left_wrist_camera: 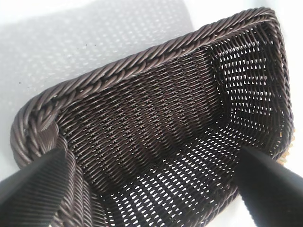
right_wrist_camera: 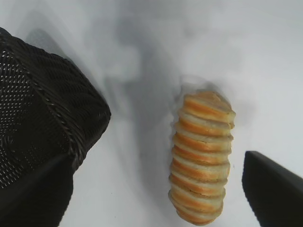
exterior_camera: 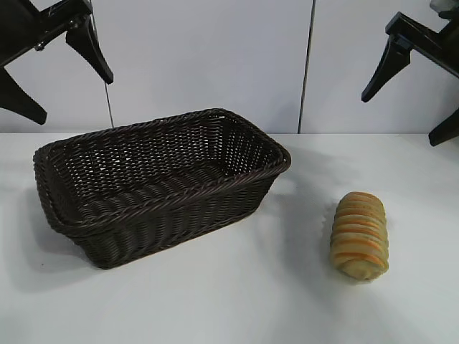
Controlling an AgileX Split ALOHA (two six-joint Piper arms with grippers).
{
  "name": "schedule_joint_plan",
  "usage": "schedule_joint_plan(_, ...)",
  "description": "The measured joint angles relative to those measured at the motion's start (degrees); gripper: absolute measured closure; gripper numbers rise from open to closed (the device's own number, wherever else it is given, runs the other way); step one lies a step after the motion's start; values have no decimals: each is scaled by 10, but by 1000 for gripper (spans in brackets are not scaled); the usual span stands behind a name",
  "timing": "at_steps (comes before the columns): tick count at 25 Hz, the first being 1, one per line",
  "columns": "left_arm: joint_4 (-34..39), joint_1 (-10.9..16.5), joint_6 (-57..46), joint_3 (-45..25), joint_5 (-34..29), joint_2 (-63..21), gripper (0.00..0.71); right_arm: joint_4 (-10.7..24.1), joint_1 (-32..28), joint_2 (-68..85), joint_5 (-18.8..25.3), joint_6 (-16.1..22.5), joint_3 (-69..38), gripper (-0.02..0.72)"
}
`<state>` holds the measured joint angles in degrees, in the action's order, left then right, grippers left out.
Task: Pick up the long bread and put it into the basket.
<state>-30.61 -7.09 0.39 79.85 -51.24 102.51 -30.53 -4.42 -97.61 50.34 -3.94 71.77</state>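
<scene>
Right wrist view: wide-open, empty right gripper [right_wrist_camera: 156, 198] above striped golden-tan long bread [right_wrist_camera: 202, 158] near table's [exterior_camera: 229, 301] right edge, risking rolling it from an off-centre pinch beside dark woven wicker basket [exterior_camera: 168, 188].

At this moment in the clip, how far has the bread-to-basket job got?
Nothing is done yet: the long bread lies on the table to the right of the basket, which holds nothing. Nothing is in hand: the left pincer and right pincer hang open, high above the table. Left to do: reach down, grasp the bread, carry it over, release it inside.
</scene>
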Motion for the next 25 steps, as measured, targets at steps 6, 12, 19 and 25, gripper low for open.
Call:
schedule_joint_plan(6, 0, 0, 0, 0, 0, 0, 15, 0, 0, 0, 0, 0, 0, 8)
schedule_joint_plan(12, 0, 0, 0, 0, 0, 0, 15, 0, 0, 0, 0, -1, 0, 8)
schedule_joint_plan(19, 0, 0, 0, 0, 4, 0, 15, 0, 0, 0, 0, -1, 0, 8)
schedule_joint_plan(25, 0, 0, 0, 1, 22, 0, 15, 1, 0, 0, -1, -2, 0, 8)
